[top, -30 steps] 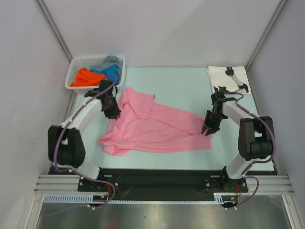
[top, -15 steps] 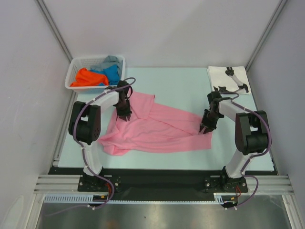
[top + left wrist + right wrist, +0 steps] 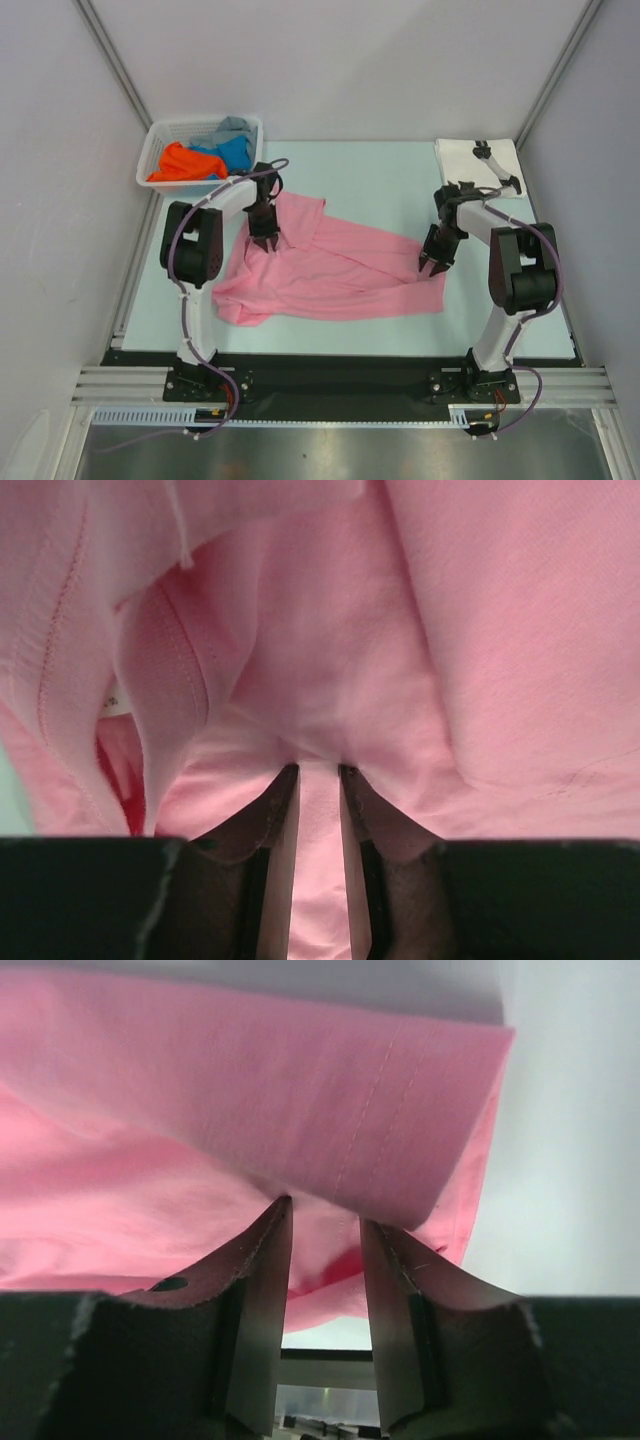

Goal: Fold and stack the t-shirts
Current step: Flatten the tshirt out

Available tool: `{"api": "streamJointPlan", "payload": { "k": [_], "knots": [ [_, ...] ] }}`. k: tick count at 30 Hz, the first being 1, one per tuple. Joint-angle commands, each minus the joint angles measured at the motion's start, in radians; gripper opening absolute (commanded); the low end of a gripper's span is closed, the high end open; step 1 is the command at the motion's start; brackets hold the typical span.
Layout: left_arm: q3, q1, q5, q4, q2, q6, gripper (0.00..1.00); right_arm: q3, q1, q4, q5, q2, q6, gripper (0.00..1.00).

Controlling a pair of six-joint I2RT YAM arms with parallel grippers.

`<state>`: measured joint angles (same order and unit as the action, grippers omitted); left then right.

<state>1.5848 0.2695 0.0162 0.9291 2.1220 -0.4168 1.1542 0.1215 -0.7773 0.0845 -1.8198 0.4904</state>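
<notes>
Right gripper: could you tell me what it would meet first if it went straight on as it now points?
The pink t-shirt: the right gripper has its hemmed fold between the fingertips, table probably beneath.

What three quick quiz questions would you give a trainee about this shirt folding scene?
1. True or false: the orange shirt lies in the white basket.
2. The left gripper and the right gripper each pinch: A. the pink t-shirt; B. the orange shirt; C. nothing.
3. Fill in: the folded white shirt lies at the far ____ corner of the table.

Key: 1 true; 2 A; 3 right.
</notes>
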Motion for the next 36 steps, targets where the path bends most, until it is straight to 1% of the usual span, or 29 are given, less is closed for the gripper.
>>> {"api": "streamJointPlan", "payload": {
  "k": [1, 2, 3, 4, 5, 6, 7, 9, 10, 11, 12, 13, 14, 15, 16, 18, 19, 20, 22, 23, 25, 26, 28, 29, 30, 31, 32, 34, 36],
  "knots": [
    [0.140, 0.004, 0.071, -0.122, 0.125, -0.005, 0.28, 0.134, -0.061, 0.165, -0.134, -0.120, -0.006, 0.40],
    [0.179, 0.004, 0.076, -0.119, 0.144, -0.004, 0.28, 0.134, -0.068, 0.164, -0.129, -0.140, -0.016, 0.41],
    [0.223, 0.004, 0.073, -0.107, 0.160, -0.002, 0.30, 0.215, -0.072, 0.159, -0.135, -0.163, -0.029, 0.41],
    [0.327, 0.004, 0.061, -0.063, 0.194, 0.000, 0.30, 0.260, -0.074, 0.120, -0.146, -0.189, -0.062, 0.42],
    [0.377, 0.004, 0.035, -0.041, 0.203, 0.003, 0.31, 0.309, -0.072, 0.087, -0.160, -0.235, -0.078, 0.43],
    [0.418, 0.004, 0.024, -0.021, 0.204, 0.004, 0.39, 0.423, -0.074, 0.044, -0.163, -0.257, -0.090, 0.45],
    [0.463, 0.007, 0.012, 0.003, 0.194, 0.006, 0.43, 0.459, -0.072, 0.005, -0.170, -0.265, -0.095, 0.46],
    [0.451, 0.019, -0.045, 0.011, 0.112, 0.012, 0.54, 0.489, -0.072, -0.071, -0.173, -0.230, -0.092, 0.52],
    [0.398, 0.025, -0.064, 0.004, 0.077, 0.016, 0.57, 0.478, -0.071, -0.089, -0.177, -0.207, -0.089, 0.53],
    [0.359, 0.036, -0.077, 0.001, -0.013, 0.015, 0.60, 0.461, -0.071, -0.112, -0.184, -0.172, -0.079, 0.59],
    [0.316, 0.040, -0.090, -0.006, -0.057, 0.012, 0.64, 0.438, -0.069, -0.117, -0.187, -0.101, -0.078, 0.61],
    [0.214, 0.045, -0.091, -0.024, -0.113, 0.010, 0.67, 0.376, -0.068, -0.125, -0.189, -0.058, -0.078, 0.63],
    [0.160, 0.059, -0.096, -0.032, -0.163, 0.006, 0.71, 0.346, -0.069, -0.135, -0.186, -0.021, -0.075, 0.67],
    [0.108, 0.068, -0.104, -0.038, -0.262, 0.007, 0.72, 0.308, -0.069, -0.140, -0.178, 0.058, -0.076, 0.67],
    [0.019, 0.076, -0.134, -0.033, -0.308, 0.007, 0.72, 0.241, -0.068, -0.146, -0.174, 0.097, -0.076, 0.68],
    [-0.078, 0.092, -0.160, -0.030, -0.411, 0.000, 0.72, 0.153, -0.066, -0.146, -0.143, 0.180, -0.075, 0.68],
    [-0.174, 0.093, -0.160, -0.024, -0.506, -0.014, 0.70, 0.110, -0.066, -0.142, -0.126, 0.254, -0.072, 0.67],
    [-0.222, 0.091, -0.157, -0.021, -0.558, -0.043, 0.70, 0.019, -0.069, -0.137, -0.096, 0.296, -0.069, 0.67],
    [-0.349, 0.088, -0.153, -0.006, -0.675, -0.075, 0.64, -0.069, -0.074, -0.134, -0.051, 0.402, -0.043, 0.61],
    [-0.388, 0.083, -0.165, 0.005, -0.706, -0.117, 0.61, -0.149, -0.077, -0.116, -0.028, 0.434, -0.030, 0.55],
    [-0.501, 0.067, -0.167, 0.014, -0.794, -0.161, 0.55, -0.227, -0.080, -0.088, -0.011, 0.493, -0.001, 0.47],
    [-0.540, 0.030, -0.141, 0.013, -0.822, -0.203, 0.53, -0.260, -0.085, -0.068, 0.015, 0.528, 0.007, 0.41],
    [-0.638, -0.030, -0.104, -0.004, -0.885, -0.232, 0.51, -0.339, -0.105, -0.050, 0.059, 0.548, 0.020, 0.38],
    [-0.669, -0.065, -0.087, -0.009, -0.952, -0.247, 0.51, -0.365, -0.111, -0.031, 0.090, 0.554, 0.031, 0.37],
    [-0.698, -0.140, -0.055, -0.015, -0.982, -0.249, 0.50, -0.387, -0.115, -0.021, 0.103, 0.562, 0.036, 0.35],
    [-0.750, -0.176, -0.041, -0.032, -1.007, -0.246, 0.51, -0.425, -0.144, -0.011, 0.113, 0.563, 0.039, 0.33],
    [-0.770, -0.243, -0.030, -0.038, -1.042, -0.232, 0.53, -0.435, -0.152, 0.001, 0.116, 0.563, 0.045, 0.32],
    [-0.815, -0.306, 0.008, -0.023, -1.048, -0.221, 0.56, -0.423, -0.158, -0.004, 0.101, 0.556, 0.056, 0.32],
    [-0.839, -0.351, 0.008, -0.016, -1.033, -0.229, 0.61, -0.421, -0.175, -0.005, 0.122, 0.538, 0.080, 0.38]
  ]
}}
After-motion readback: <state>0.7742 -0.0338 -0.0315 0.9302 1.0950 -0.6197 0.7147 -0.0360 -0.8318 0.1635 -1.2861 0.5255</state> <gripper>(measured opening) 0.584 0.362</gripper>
